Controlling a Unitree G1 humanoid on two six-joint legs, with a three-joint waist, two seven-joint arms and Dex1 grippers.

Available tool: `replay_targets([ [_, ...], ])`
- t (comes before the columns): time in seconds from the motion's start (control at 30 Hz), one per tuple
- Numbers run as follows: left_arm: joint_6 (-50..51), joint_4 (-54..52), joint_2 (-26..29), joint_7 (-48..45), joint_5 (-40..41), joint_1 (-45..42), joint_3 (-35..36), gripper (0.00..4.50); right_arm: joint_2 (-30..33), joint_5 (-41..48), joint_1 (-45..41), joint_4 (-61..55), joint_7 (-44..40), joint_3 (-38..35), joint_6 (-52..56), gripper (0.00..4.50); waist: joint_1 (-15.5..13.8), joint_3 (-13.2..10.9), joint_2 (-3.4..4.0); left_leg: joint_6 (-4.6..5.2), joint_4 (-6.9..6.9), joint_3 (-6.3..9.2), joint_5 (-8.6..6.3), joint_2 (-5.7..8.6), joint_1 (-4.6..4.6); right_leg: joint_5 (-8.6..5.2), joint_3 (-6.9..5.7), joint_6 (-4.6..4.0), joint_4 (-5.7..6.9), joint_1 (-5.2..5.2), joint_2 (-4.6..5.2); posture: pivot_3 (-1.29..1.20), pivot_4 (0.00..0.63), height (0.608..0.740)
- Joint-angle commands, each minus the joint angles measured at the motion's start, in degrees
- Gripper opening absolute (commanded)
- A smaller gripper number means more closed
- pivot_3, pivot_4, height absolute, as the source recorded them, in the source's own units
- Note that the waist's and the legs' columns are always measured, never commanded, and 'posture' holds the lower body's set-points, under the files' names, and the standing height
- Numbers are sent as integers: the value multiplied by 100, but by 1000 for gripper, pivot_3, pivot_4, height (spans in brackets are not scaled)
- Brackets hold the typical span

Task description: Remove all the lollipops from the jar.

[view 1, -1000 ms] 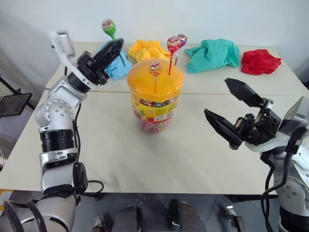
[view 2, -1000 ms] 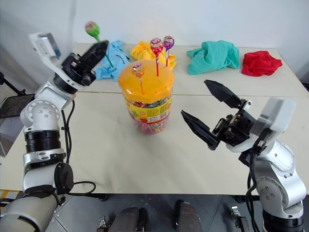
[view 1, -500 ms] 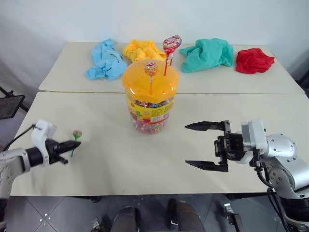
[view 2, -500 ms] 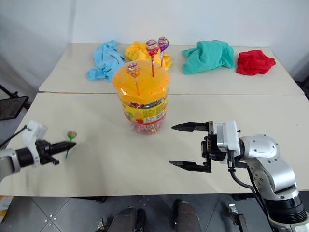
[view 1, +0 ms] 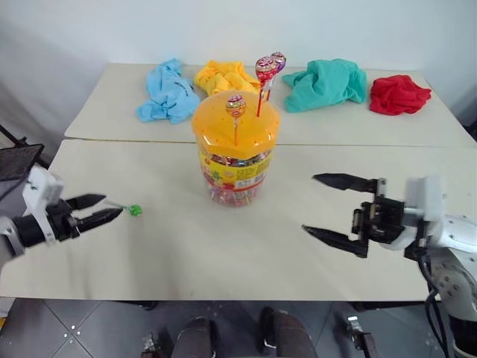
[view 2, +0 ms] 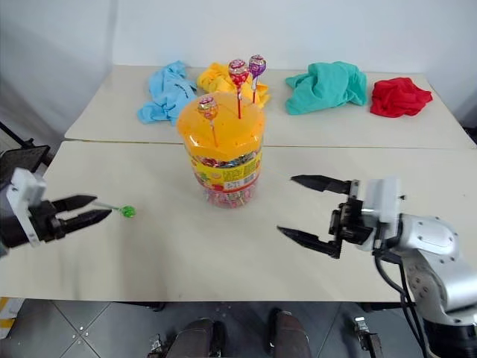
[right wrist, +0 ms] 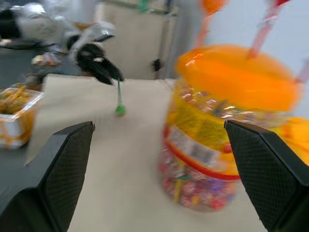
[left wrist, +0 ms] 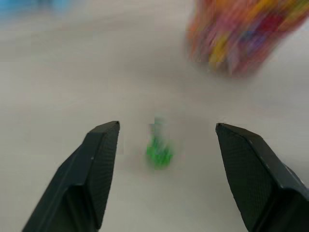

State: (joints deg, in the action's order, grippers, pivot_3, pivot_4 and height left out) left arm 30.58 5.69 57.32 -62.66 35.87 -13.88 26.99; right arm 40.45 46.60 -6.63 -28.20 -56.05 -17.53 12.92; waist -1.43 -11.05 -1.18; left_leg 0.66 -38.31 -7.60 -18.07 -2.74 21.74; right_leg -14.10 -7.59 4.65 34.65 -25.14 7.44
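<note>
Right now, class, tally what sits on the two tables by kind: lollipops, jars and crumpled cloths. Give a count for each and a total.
Lollipops: 4, namely the orange-stick, red-stick and purple-stick ones standing in the lid, and the green-stick one on the table.
Jars: 1.
Cloths: 4, namely blue, yellow, teal, red.
Total: 9.

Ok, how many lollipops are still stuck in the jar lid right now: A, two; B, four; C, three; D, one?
C: three lollipops stand in the lid of the jar, while the green-stick one is down at the table, just off the left fingers.
</note>
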Motion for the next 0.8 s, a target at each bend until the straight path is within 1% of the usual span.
replay_targets([
  [0.03,220,-343,-200,-471,821,-1021,-197,3294,-155,470,93,-401,660,-641,89,4500,-8,0,0,6,-3,-1,3,3,0,2,1,4,0,2,4,0,150,740],
  [0.07,373,-567,-455,-400,1029,-1455,-444,3294,-204,489,138,-448,765,-736,66,4500,-11,0,0,10,-7,-2,3,4,0,6,2,10,1,9,3,0,150,740],
  [0.13,570,-809,-856,-254,1215,-2052,-797,3294,-259,499,217,-514,874,-831,33,4500,-9,0,1,19,-15,-4,5,9,-3,14,5,24,8,24,3,0,150,740],
  [0.23,525,-916,-1613,-86,1155,-2850,-1399,3294,-356,452,436,-649,873,-866,-76,4500,-5,0,0,28,-51,-7,-3,12,-6,19,6,33,10,45,-6,0,150,740],
  [0.3,531,-910,-1923,-25,1116,-3105,-1620,3294,-411,404,544,-720,863,-847,-128,4500,29,0,0,33,-71,-16,-14,16,-1,20,12,34,5,46,-21,0,150,740],
  [0.33,537,-899,-2025,-4,1098,-3182,-1695,3294,-433,381,583,-747,864,-834,-146,4500,61,0,0,34,-71,-20,-17,14,-3,20,22,35,1,43,-26,0,150,740],
  [0.43,248,-783,-2364,66,651,-3446,-2162,3294,-547,261,773,-848,874,-827,-275,4500,103,0,0,26,-70,-33,-23,-1,-16,20,45,34,-2,44,-52,0,150,740],
  [0.63,30,-511,-2724,314,302,-3721,-2325,3294,-690,140,932,-1007,1003,-752,-364,4500,135,0,1,23,-71,-49,-24,-13,-25,19,85,33,-10,43,-78,0,150,740],
  [0.73,55,-400,-2859,357,304,-3801,-2312,2706,-729,140,949,-1089,1075,-721,-366,4500,129,0,0,24,-71,-53,-26,-13,-27,19,91,33,-12,43,-77,0,150,740],
  [0.8,51,-335,-2858,308,281,-3811,-2305,2109,-733,138,961,-1116,1104,-711,-381,4500,127,0,0,26,-71,-55,-27,-12,-27,19,93,33,-12,43,-77,0,150,740],
])
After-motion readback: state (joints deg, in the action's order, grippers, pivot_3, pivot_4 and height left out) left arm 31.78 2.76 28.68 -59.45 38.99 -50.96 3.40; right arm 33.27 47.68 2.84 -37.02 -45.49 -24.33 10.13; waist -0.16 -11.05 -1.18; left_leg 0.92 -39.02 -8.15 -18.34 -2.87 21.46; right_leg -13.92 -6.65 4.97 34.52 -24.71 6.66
